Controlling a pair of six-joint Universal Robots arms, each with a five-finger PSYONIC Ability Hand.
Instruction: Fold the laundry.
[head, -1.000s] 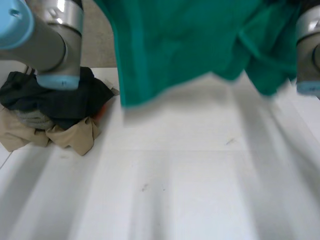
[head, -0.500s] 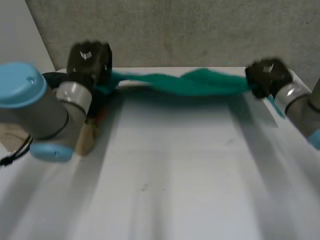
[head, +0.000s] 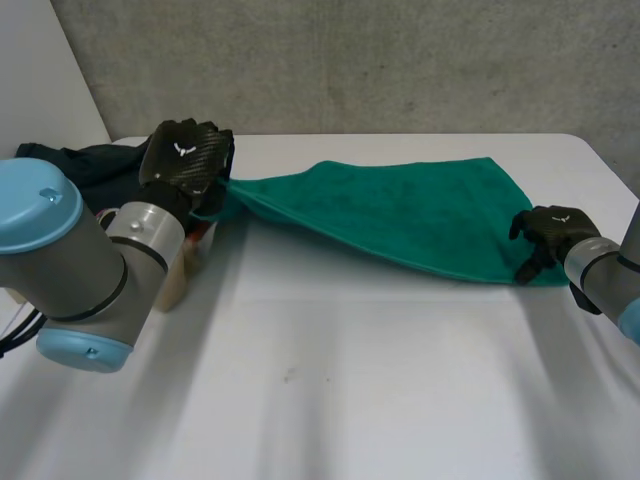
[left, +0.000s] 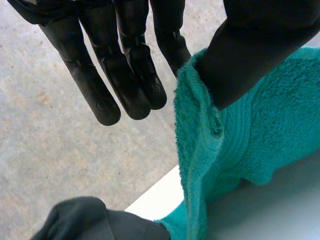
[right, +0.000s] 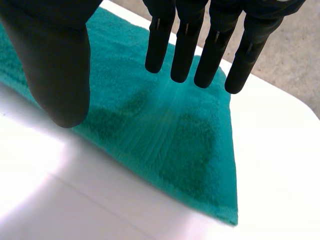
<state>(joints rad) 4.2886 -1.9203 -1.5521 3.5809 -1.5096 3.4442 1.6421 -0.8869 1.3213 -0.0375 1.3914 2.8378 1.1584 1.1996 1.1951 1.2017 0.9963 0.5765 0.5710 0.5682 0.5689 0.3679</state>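
While a teal-green terry towel is lying spread across the far half of the white bench, the two black hands are sitting at opposite ends of it. The left hand is hovering raised above the bench at the towel's far-left corner, and that corner is rising off the surface to meet it. Seen from the left wrist, its fingers are reaching out straight and close together, while the towel's hemmed edge is resting against the thumb, apart from the fingers, so the cloth is hanging there rather than being clamped. The right hand is sitting over the near-right corner of the towel, close to the bench's right edge. From the right wrist, its fingers are pointing down straight and slightly spread over the towel, with the thumb held wide to one side and nothing gripped; whether the tips are touching the cloth is unclear. Between the hands the towel is lying mostly flat, narrowing toward the left hand. Just beside the left hand, a heap of dark navy cloth is sitting at the far-left corner, with a tan cloth peeking out beneath the left arm.
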